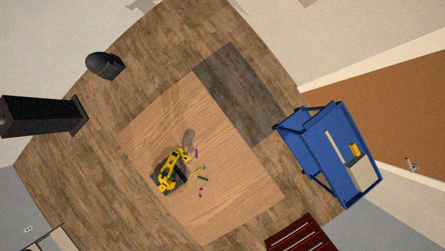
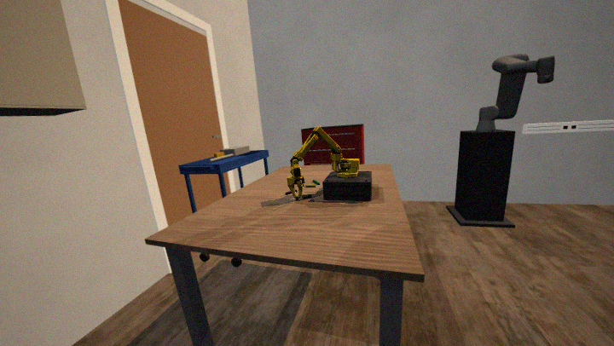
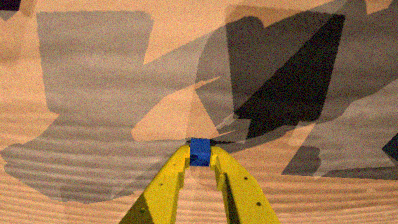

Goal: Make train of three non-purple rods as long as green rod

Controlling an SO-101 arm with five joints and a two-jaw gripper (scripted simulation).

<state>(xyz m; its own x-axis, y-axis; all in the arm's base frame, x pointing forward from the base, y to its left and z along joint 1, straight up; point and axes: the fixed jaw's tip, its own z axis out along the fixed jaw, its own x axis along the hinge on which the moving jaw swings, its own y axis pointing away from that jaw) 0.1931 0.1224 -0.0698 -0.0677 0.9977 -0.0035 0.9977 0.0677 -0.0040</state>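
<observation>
In the wrist view my gripper [image 3: 200,159] is shut on a small blue rod [image 3: 200,151] at its fingertips, low over the wooden table. In the overhead view the gripper [image 1: 186,157] is beside the purple rod [image 1: 196,153]. The green rod [image 1: 202,178] lies flat further along the table. A lime rod [image 1: 198,170] and another small blue rod [image 1: 204,167] lie between them. Two magenta rods [image 1: 201,188] [image 1: 199,195] lie beyond the green rod. In the side view the gripper [image 2: 296,193] points down close to the table top.
The arm's black base [image 1: 169,179] stands on the table next to the rods. A blue cart [image 1: 330,153] stands off the table's side. A dark robot on a black pedestal [image 2: 483,171] and a red drawer cabinet [image 2: 333,143] stand on the floor.
</observation>
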